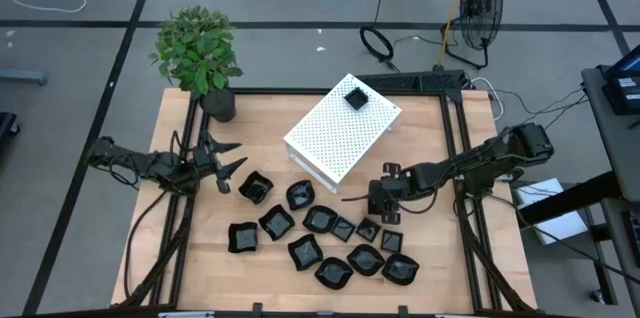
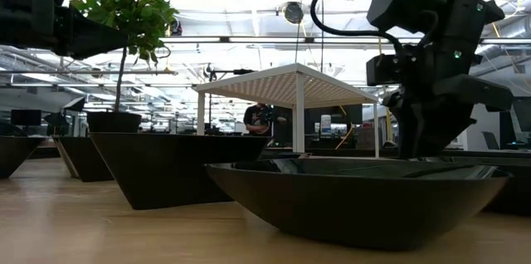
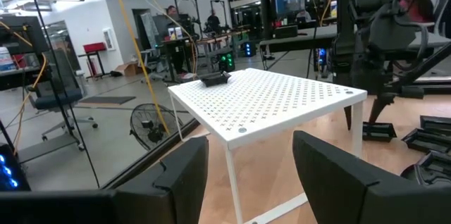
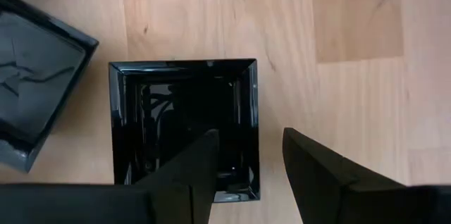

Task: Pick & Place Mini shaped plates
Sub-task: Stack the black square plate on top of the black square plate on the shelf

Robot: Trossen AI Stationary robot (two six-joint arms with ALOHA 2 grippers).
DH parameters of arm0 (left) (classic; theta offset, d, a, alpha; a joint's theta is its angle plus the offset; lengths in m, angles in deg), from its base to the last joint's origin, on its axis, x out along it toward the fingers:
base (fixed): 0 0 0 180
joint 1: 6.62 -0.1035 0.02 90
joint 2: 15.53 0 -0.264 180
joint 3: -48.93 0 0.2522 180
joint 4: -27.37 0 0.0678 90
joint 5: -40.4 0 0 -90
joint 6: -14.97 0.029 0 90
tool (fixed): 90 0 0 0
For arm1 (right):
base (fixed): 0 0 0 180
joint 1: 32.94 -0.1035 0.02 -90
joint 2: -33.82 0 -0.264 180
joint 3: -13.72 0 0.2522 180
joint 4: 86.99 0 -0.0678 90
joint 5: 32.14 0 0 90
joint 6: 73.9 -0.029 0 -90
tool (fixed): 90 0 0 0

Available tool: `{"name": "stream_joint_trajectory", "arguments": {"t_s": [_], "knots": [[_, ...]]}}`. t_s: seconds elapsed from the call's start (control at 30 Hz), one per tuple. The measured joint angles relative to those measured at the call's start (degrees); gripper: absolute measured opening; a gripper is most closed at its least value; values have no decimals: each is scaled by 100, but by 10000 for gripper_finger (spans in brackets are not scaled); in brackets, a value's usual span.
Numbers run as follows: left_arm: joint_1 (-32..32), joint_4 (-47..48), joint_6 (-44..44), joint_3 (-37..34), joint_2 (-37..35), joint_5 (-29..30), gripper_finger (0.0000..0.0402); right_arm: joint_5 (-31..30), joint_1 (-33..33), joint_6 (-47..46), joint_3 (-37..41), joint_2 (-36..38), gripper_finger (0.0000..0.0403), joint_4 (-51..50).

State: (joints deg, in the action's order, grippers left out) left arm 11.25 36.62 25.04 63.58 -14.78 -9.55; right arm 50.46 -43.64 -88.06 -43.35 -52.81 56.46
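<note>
Over right side of counter, right claw points down, fingers parted, straddling right rim of small square plate; bare wood beyond that rim. Mini shaped plates clustered front-center. 1 plate on white perforated box. Left claw open, idle near plant.

No legible txt, labels, brands or nos. anywhere — all four views checked — none.
</note>
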Motion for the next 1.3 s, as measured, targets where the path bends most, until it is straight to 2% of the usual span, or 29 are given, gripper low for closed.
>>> {"name": "stream_joint_trajectory", "arguments": {"t_s": [0.23, 0.73, 1.0, 1.3], "knots": [[-2, 0, 0, 2, -2, 0, 212, 16, 0, 53, 19, 3, 130, 5], [0, 0, 0, 2, -2, 0, 212, 175, 0, 184, 20, 94, 7, -24], [0, 0, 0, 1, 0, 0, 212, 169, 0, 184, 26, 574, 1, -55], [-1, 2, 0, 2, 0, 0, 212, 153, 0, 113, 30, 1652, 0, -214]]}}
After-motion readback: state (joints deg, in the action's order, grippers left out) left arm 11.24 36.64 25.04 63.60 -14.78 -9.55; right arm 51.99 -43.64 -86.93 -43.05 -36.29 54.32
